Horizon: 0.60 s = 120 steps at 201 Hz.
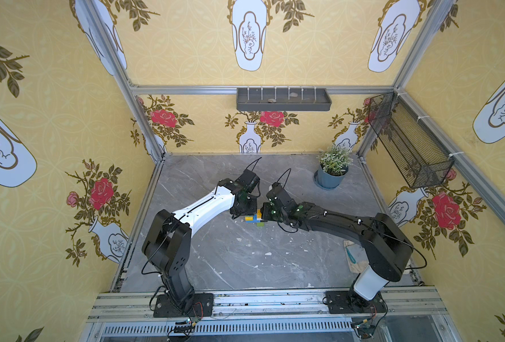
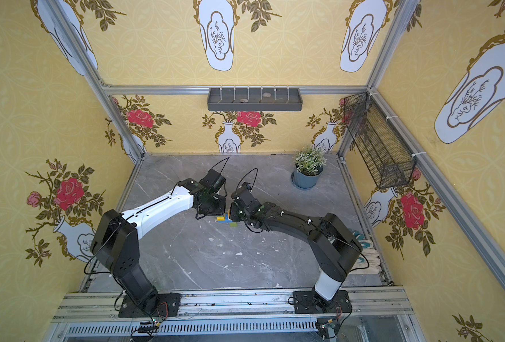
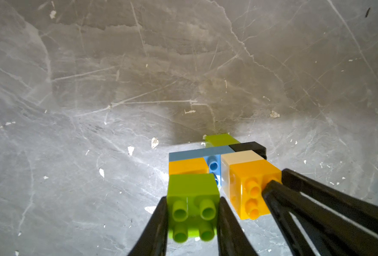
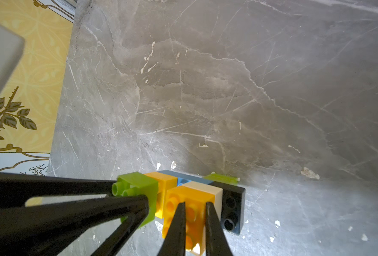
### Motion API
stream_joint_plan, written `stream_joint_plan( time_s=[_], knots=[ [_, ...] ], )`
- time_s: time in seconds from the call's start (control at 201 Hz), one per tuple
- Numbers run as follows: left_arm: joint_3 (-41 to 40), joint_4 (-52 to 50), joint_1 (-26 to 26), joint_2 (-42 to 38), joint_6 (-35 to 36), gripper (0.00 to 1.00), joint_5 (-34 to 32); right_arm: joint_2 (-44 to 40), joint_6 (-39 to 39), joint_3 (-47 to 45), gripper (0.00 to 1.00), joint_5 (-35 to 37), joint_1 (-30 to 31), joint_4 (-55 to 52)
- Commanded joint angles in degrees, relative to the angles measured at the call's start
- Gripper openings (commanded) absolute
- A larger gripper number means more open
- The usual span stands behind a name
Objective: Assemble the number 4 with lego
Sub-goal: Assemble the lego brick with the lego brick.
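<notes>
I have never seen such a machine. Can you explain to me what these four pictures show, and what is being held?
These are two robot arms fixed at the edge of a grey table. Two pictures look down from above; the other two come from a camera on each wrist. On the table lie a cluster of toy bricks and a potted plant. The left gripper squeezes a green brick; the right gripper pinches a yellow brick. Both bricks are part of the cluster.

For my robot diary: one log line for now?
left gripper: shut on lime green square plastic brick | right gripper: shut on yellow square plastic brick
</notes>
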Motion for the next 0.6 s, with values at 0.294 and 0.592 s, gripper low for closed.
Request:
stream_joint_plan(
  time_s=[0.294, 0.592],
  knots=[
    [-0.51, -0.88, -0.05, 0.48, 0.76, 0.28, 1.33, 2.37, -0.28, -2.60, 0.13, -2.35, 0.19, -25.34],
    [0.15, -1.88, -0.14, 1.82, 0.49, 0.28, -0.19, 2.02, -0.52, -2.51, 0.13, -2.28, 0.11, -25.47]
  ],
)
